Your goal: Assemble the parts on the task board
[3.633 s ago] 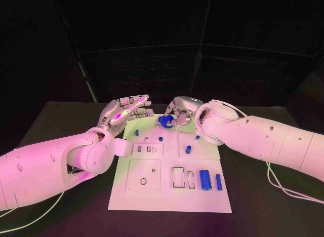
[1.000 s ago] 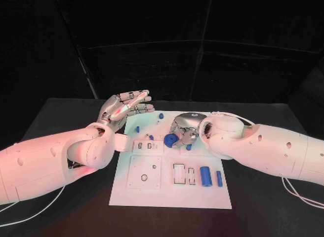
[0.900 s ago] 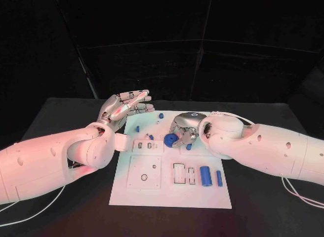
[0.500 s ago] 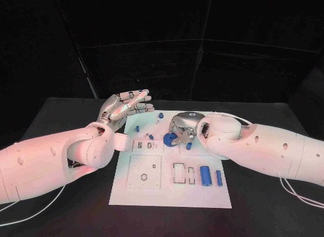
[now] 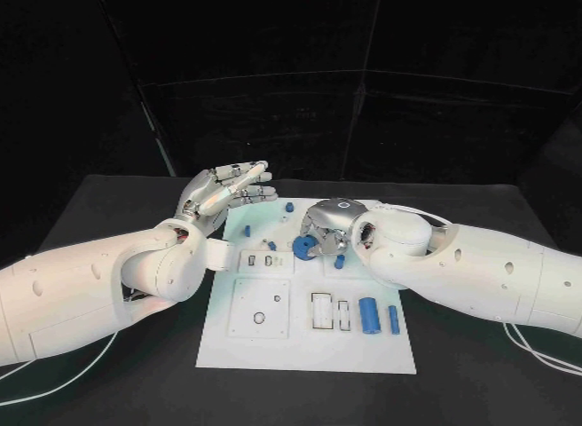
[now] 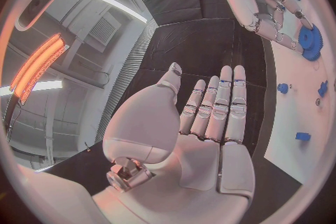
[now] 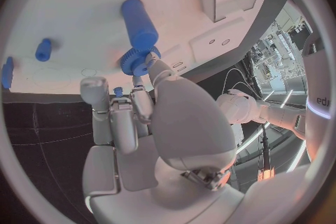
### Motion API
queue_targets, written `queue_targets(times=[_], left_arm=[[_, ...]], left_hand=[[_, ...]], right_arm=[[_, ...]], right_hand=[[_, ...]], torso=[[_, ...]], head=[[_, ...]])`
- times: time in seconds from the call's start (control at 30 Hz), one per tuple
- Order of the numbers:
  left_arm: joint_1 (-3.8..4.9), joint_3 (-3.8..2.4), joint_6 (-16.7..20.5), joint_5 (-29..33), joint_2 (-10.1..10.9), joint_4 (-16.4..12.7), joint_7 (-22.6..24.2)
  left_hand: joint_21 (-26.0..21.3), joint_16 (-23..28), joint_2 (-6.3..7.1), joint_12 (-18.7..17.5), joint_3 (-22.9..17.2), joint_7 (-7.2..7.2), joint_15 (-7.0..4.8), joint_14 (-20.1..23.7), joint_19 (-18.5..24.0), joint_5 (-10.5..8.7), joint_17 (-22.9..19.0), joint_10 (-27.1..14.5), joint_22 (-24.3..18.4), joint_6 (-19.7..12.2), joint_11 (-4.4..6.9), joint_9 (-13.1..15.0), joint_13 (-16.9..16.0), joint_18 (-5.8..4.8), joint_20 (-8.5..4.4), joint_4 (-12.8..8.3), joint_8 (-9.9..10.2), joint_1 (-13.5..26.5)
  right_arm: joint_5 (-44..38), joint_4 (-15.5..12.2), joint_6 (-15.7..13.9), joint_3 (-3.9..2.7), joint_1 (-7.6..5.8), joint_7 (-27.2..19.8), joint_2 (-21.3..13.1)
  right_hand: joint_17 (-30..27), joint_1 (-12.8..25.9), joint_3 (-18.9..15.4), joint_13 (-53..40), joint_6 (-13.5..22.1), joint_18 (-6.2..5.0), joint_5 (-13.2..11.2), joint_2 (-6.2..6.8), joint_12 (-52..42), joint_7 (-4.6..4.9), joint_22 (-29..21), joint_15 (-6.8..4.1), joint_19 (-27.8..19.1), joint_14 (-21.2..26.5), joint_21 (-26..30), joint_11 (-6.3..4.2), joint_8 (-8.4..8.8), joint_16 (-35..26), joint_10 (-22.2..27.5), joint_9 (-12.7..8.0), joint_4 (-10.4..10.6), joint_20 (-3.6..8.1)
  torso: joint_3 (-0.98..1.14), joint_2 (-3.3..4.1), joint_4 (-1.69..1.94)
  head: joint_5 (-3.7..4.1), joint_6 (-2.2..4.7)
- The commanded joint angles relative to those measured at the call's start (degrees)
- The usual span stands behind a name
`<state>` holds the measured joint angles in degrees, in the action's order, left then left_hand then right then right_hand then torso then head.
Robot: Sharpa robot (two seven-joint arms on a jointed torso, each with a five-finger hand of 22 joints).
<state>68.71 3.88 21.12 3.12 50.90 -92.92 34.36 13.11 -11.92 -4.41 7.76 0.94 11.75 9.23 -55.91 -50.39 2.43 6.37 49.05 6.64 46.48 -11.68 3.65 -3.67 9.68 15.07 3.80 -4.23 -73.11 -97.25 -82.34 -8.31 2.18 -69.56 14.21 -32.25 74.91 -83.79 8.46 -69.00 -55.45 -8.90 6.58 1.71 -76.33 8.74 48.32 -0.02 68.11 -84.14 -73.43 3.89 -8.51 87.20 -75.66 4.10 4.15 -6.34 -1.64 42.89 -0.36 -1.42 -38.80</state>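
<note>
Cylinders, blue, lie near on the task board (image 5: 240, 351) with long axes running front to back, while farther off the right hand (image 5: 327, 232) pinches a blue gear (image 5: 305, 246) just above the board and the left hand (image 5: 224, 193) hovers with fingers spread, holding nothing.

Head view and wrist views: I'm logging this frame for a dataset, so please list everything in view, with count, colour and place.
table: one, black, under everything
task board: one, white, middle of the table
gear: one, blue, held over the board's far half
thick cylinder: one, blue, lying on the board's near right
thin cylinder: one, blue, just right of the thick one
small pegs: several, blue, far half of the board
cable: white, on the table at right
left robot hand: silver, fingers apart, raised by the board's far left corner
right robot hand: silver, holds the gear
</note>
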Motion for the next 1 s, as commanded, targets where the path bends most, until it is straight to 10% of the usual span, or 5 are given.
queue_targets(times=[0.03,0.37,1.0], left_arm=[[0.08,-0.03,-0.89,-0.17,-0.04,-0.09,0.06],[0.07,-0.03,-1.01,-0.17,-0.02,-0.01,0.04],[0.08,-0.03,-1.09,-0.17,-0.17,0.24,0.0]], left_hand=[[-0.13,0.28,-0.35,-0.37,0.28,2.56,0.0,-0.1,-0.25,0.36,-0.09,0.11,-0.1,-0.03,-0.21,-0.09,0.09,0.6,0.17,-0.1,0.2,0.0],[-0.13,0.28,-0.35,-0.37,0.28,2.56,0.0,-0.1,-0.25,0.36,-0.09,0.11,-0.1,-0.03,-0.21,-0.09,0.09,0.6,0.17,-0.1,0.2,0.0],[-0.13,0.28,-0.35,-0.37,0.28,2.56,0.0,-0.1,-0.25,0.36,-0.09,0.11,-0.1,-0.03,-0.21,-0.09,0.09,0.6,0.17,-0.1,0.2,0.0]], right_arm=[[-1.82,-0.47,-2.57,0.07,0.07,-0.29,0.01],[-1.43,-0.95,-7.93,0.02,0.12,-0.07,-0.1],[-0.05,6.89,-12.7,-0.16,0.03,-0.9,5.28]], right_hand=[[7.3,0.29,0.65,-0.11,-0.6,1.21,0.78,0.44,-0.28,0.04,0.15,-0.39,0.05,-4.24,-0.27,-0.11,-0.02,0.22,-0.3,-0.07,-0.07,0.52],[7.38,2.58,3.0,-0.25,-0.93,1.31,4.06,1.53,-0.26,-0.02,0.61,-0.47,0.48,-4.28,-0.59,-0.17,0.51,0.23,-0.62,-0.28,-0.08,0.63],[7.57,3.35,4.4,-0.34,-1.06,1.39,5.03,1.89,-0.26,-0.05,1.02,-0.51,0.8,-4.32,-0.82,-0.22,0.76,0.28,-0.75,-0.3,-0.15,0.66]], torso=[[0.0,-0.01,0.03],[-0.06,-0.01,0.05],[-0.04,0.02,0.06]], head=[[-0.12,0.13],[-0.34,0.36],[-0.76,0.43]])
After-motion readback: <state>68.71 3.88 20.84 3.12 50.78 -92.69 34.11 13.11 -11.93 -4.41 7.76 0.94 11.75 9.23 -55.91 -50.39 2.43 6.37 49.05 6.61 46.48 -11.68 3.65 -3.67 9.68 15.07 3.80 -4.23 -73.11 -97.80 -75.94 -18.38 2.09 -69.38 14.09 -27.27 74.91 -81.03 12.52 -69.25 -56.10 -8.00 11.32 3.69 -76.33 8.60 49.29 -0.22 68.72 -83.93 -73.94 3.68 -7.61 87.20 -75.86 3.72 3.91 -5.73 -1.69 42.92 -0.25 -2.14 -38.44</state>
